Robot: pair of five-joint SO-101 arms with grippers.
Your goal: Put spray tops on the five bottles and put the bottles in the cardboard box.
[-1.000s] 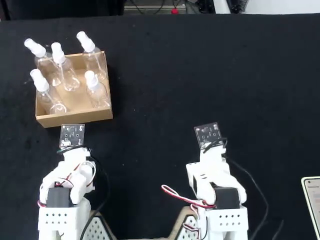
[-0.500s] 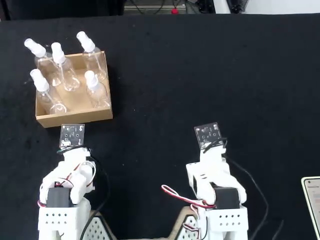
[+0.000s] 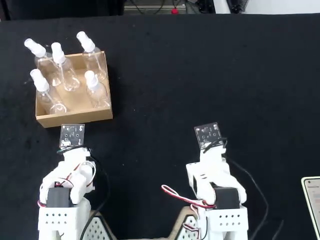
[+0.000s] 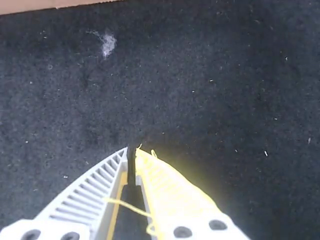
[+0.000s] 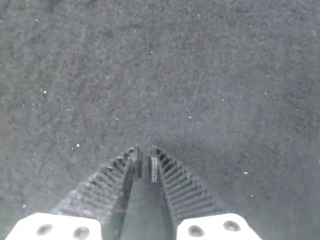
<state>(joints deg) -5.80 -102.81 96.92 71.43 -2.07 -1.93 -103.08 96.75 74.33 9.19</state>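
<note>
A black cloth-covered table (image 3: 200, 75) fills the scene, with cables along its far edge. The shallow brown cardboard box (image 3: 75, 118) sits toward the table's far left side, and the five clear plastic bottles (image 3: 97, 91) stand inside it, each fitted with a white spray top (image 3: 90, 78). Just near of the box, the left arm (image 3: 70, 175) is folded back over its base. Its left gripper (image 4: 132, 152) points down at bare cloth, fingertips pressed together and empty. The right arm (image 3: 215, 175) is folded likewise, well apart from the box. Its right gripper (image 5: 144, 152) looks closed on nothing, though a thin slit shows between the tips.
</note>
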